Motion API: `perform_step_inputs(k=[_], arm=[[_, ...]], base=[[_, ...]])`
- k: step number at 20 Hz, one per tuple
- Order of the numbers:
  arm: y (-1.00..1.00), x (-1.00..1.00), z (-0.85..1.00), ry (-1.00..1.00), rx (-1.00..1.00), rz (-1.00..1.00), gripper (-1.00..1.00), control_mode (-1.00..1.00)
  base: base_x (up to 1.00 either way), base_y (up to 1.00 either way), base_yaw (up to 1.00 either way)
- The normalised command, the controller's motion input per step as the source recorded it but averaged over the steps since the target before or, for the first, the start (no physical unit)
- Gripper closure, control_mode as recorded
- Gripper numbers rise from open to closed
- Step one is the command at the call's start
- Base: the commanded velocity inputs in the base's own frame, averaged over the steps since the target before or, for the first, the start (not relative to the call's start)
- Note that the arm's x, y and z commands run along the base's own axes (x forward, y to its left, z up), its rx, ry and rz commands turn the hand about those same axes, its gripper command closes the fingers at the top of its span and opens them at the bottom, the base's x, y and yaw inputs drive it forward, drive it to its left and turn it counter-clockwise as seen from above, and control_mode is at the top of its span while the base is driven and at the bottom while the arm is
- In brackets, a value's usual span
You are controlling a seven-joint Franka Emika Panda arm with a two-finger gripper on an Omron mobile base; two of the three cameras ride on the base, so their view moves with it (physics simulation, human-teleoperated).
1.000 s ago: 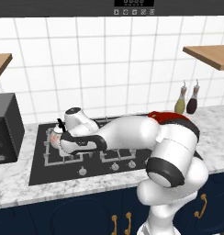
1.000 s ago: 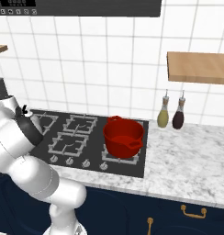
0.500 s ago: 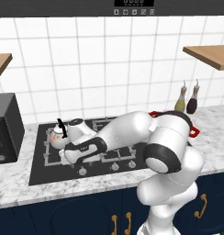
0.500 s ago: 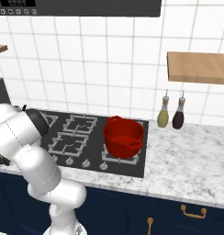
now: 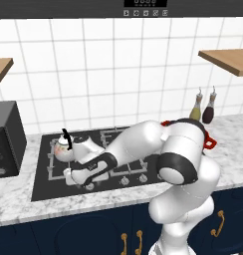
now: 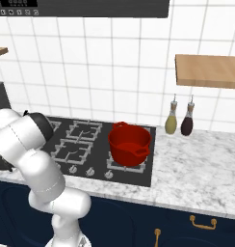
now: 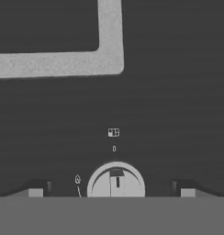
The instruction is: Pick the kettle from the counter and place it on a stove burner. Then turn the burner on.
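My arm is built of fat, rounded segments in glossy white, like smooth tubes swelling at each bend, and black bands ring the joints, the broadest of them wrapping the big elbow. My trunk is a bulbous white column of the same glossy shell, and near the wrist a black collar breaks the white just before the hand. My two fingertips are small, squared and dark, each with a paler grey face.

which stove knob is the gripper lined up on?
The leftmost knob in the front row of the cooktop: in the hand view that round knob sits centred between the open fingers. The other knobs lie further right.
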Motion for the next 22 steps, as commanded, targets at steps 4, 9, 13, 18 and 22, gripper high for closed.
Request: perform_step_inputs(k=[4, 9, 13, 18, 22], arm=[[0.00, 0.00, -0.07, -0.03, 0.00, 0.00, -1.00, -1.00], [-0.10, 0.00, -0.02, -0.02, 0.00, 0.00, -1.00, -1.00], [-0.03, 0.00, -0.03, 0.00, 0.00, 0.00, -1.00, -1.00], [0.00, 0.00, 0.00, 0.00, 0.00, 0.00, 1.00, -1.00], [0.00, -0.02, 0.00, 0.00, 0.00, 0.00, 1.00, -1.00]], base=[[0.00, 0.00, 0.00], [0.00, 0.00, 0.00], [0.00, 0.00, 0.00], [0.00, 0.00, 0.00], [0.00, 0.00, 0.00]])
